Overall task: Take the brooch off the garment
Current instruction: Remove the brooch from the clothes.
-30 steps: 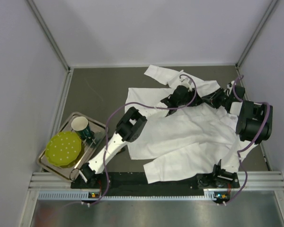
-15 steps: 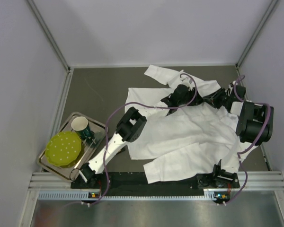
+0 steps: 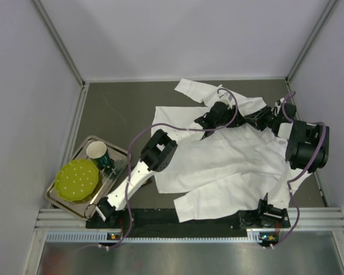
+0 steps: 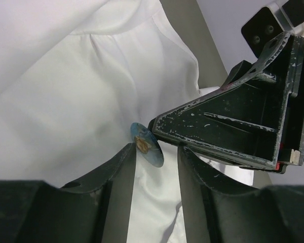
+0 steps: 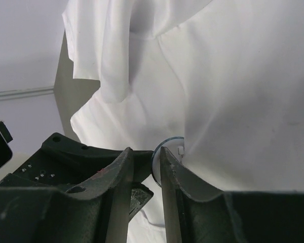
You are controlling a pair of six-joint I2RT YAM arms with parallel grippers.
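**Surroundings.** The garment (image 3: 218, 166) lies crumpled over the right half of the dark table (image 3: 120, 109), one sleeve thrown toward the far edge. Both arms reach over its far part and meet there. A purple cable (image 3: 139, 140) loops across the cloth from the left arm.

**Task item.** The brooch (image 4: 147, 145), a small blue disc with a gold centre, sits on the white cloth among gathered folds.

**Tools.** The left gripper (image 4: 155, 151) is spread and the brooch stands in the gap. One fingertip meets the disc's edge and the other stands off. The right gripper (image 5: 145, 152) crowds in from the opposite side, its scuffed black tip against the brooch's upper rim. Its fingers are nearly together with a narrow slot between. I cannot tell whether they pinch anything.

**Containers.** A metal tray (image 3: 116, 160) at the near left, well apart from the garment, holds a yellow-green dotted disc (image 3: 76, 179) and an upright cup (image 3: 96, 151).

**Change.** Against half a second ago, the right arm's large elbow joint sits slightly farther from me. The left arm, the tray and the lie of the cloth are unchanged.
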